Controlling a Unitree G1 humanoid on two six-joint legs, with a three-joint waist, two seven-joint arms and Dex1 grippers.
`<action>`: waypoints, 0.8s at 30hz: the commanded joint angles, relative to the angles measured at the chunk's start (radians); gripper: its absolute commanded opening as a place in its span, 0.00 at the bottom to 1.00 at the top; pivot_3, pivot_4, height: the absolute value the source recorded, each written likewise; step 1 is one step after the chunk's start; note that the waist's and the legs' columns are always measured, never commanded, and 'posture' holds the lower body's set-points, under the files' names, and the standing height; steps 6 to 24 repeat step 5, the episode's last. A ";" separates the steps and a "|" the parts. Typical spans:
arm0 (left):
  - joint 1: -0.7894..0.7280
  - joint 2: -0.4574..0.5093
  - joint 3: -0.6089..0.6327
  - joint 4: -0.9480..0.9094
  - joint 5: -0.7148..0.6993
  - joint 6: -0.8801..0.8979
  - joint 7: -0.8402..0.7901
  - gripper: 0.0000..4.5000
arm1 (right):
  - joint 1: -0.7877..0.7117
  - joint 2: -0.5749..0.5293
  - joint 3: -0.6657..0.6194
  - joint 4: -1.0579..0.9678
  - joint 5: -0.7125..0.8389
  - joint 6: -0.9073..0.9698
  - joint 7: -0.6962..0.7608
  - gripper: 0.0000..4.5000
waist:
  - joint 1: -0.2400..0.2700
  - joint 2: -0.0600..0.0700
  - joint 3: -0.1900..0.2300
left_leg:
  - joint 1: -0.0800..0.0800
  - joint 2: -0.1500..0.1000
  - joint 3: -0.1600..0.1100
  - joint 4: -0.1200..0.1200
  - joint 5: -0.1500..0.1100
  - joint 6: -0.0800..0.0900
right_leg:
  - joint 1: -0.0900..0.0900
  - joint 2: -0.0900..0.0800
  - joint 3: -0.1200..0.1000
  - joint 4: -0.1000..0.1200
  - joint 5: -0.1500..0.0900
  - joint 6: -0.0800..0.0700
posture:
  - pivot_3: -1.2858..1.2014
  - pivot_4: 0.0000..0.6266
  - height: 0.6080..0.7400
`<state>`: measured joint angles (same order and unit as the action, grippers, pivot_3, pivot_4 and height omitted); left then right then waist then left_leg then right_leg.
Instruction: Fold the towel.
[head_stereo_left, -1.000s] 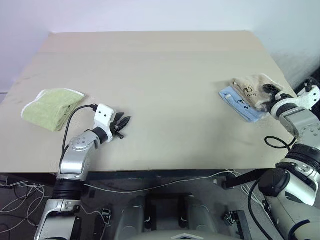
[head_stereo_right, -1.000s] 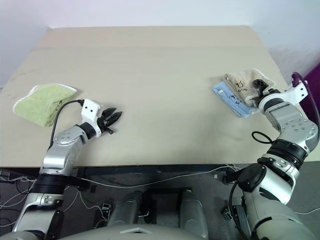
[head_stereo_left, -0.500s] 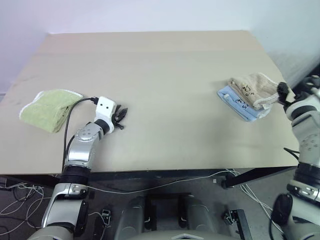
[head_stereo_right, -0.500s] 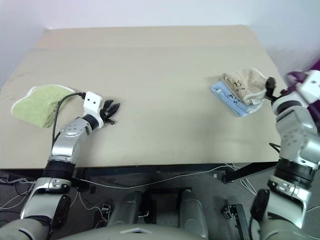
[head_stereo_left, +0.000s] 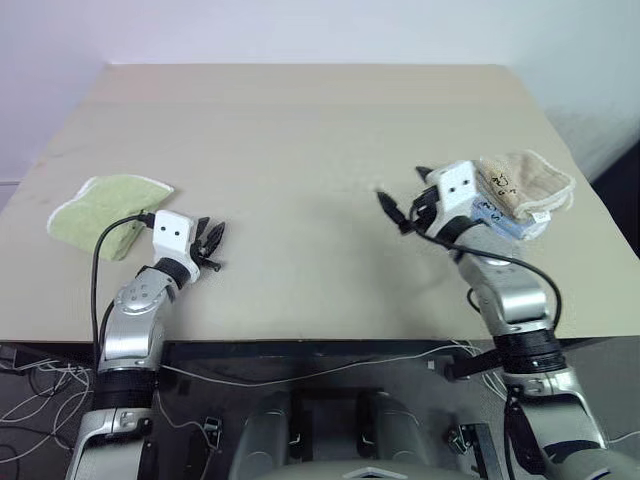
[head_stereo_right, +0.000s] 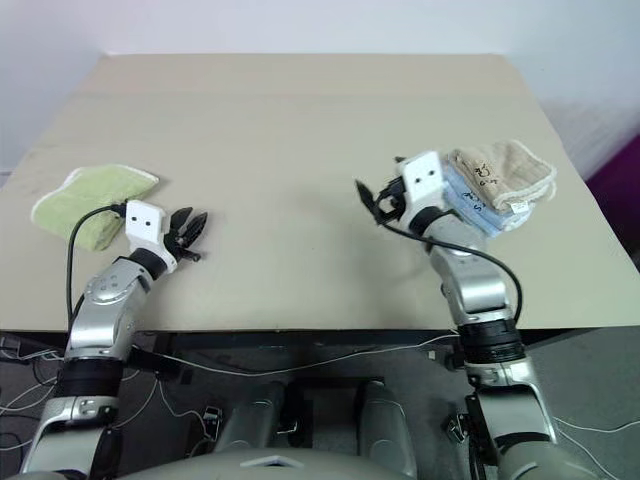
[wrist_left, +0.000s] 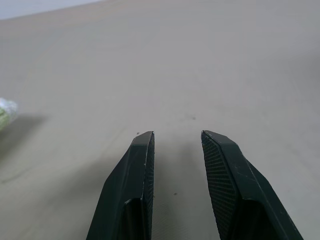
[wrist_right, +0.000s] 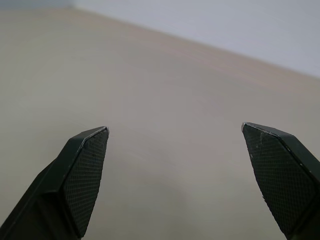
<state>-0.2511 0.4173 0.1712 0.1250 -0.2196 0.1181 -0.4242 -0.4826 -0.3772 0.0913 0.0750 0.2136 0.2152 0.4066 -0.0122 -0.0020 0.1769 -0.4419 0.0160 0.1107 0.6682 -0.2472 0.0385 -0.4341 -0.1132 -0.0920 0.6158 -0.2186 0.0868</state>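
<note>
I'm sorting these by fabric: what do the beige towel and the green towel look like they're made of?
The beige towel looks like terry cloth, probably cotton: a matte, nubby pile with pale corded edging. The green towel seems to be the same looped, soft-looking fabric with a whitish edge trim. The exact fibre can't be told from here.

Soft, even light is falling on the table, casting only faint shadows. The right wrist view is showing motion blur across the tabletop, while the head views are staying fairly sharp.
</note>
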 joint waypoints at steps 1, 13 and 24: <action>0.025 0.001 0.024 -0.074 -0.015 0.018 0.014 0.34 | -0.014 0.020 0.011 0.010 -0.026 -0.049 0.033 0.99 | 0.000 0.000 0.000 | 0.000 0.000 0.000 0.000 0.000 0.000 | 0.000 0.000 0.000 0.000 0.000 0.000 | 0.52 0.24 1.00; 0.044 0.004 0.018 -0.099 -0.011 0.042 0.022 0.34 | -0.015 0.051 0.017 0.059 -0.051 -0.082 0.049 0.99 | 0.000 0.000 0.000 | 0.000 0.000 0.000 0.000 0.000 0.000 | 0.000 0.000 0.000 0.000 0.000 0.000 | 0.52 0.24 1.00; 0.044 0.004 0.018 -0.099 -0.011 0.042 0.022 0.34 | -0.015 0.051 0.017 0.059 -0.051 -0.082 0.049 0.99 | 0.000 0.000 0.000 | 0.000 0.000 0.000 0.000 0.000 0.000 | 0.000 0.000 0.000 0.000 0.000 0.000 | 0.52 0.24 1.00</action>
